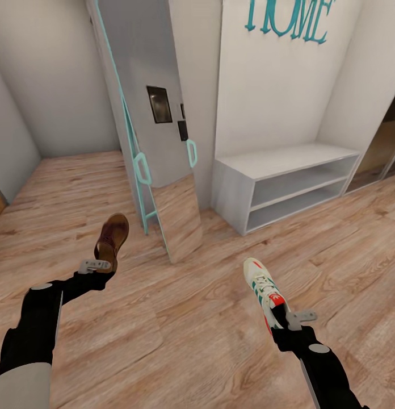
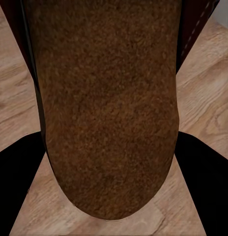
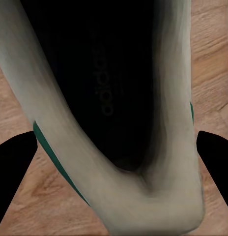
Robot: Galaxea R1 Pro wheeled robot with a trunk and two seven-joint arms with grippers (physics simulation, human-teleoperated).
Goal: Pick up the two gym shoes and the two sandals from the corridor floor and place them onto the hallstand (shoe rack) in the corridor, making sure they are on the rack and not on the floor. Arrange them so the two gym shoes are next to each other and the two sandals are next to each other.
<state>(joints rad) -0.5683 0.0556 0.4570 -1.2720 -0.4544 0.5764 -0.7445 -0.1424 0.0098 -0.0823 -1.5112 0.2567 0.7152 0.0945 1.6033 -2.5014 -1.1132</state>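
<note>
Nearest to the head camera are the two black arms, and each one holds a shoe by its heel end. The right gripper [image 1: 288, 318] is closed on a gym shoe [image 1: 264, 289]. The long axis of this shoe runs away from the robot, and its white toe points forward and a little to the left, roughly toward the leaning mirror. The shoe is white with green side stripes. In the right wrist view the gym shoe [image 3: 119, 113] shows its dark inner sole with a printed brand word and a smooth pale collar, and the black fingers [image 3: 15, 167] stand at both sides of the heel.

The left gripper [image 1: 98, 265] is closed on a sandal [image 1: 111, 238] of dark brown leather. Its long axis also runs away from the robot, and the toe end points forward and slightly to the right. In the left wrist view the sandal [image 2: 109, 108] shows a rough, grainy brown footbed with a rounded heel.

Under both shoes is the corridor floor [image 1: 180, 335] of light brown wood-grain planks. Ahead on the right the hallstand [image 1: 288, 187] stands against the wall, pale grey-white, with two open shelf slots. A tall mirror [image 1: 158, 130] with a teal frame leans between the sandal and the hallstand. Teal letters [image 1: 288, 20] are on the wall above.
</note>
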